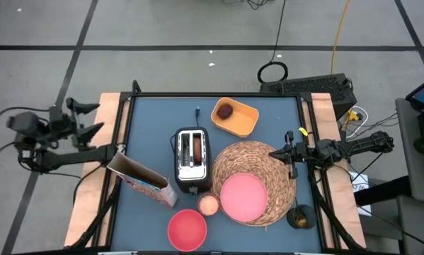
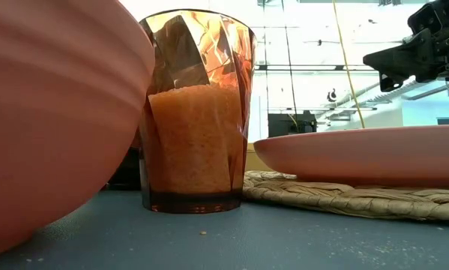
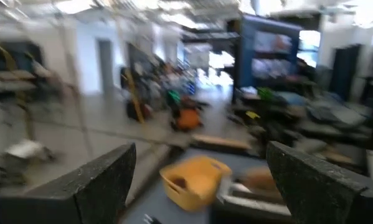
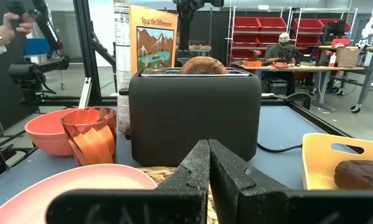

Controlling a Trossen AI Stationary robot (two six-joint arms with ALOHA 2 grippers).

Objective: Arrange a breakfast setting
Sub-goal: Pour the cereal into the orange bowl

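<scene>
On the blue table seen from above, we find the pink plate [image 1: 241,196] lying on the woven placemat [image 1: 256,164], the pink bowl [image 1: 187,229] at the near edge, the dark-red fruit [image 1: 226,111] in a yellow tray [image 1: 244,122], and the bread [image 1: 199,149] half sunk in the toaster [image 1: 192,160], while the left gripper [image 1: 88,118] hangs spread apart off the table's left side and the right gripper [image 1: 277,154] sits over the placemat's right rim. At table level the bowl [image 2: 55,112] is cut off beside a tumbler [image 2: 197,112]. Our left wrist view is blurred, fingers [image 3: 105,180] wide; the right wrist view shows its fingers [image 4: 195,165] pressed together, empty.
</scene>
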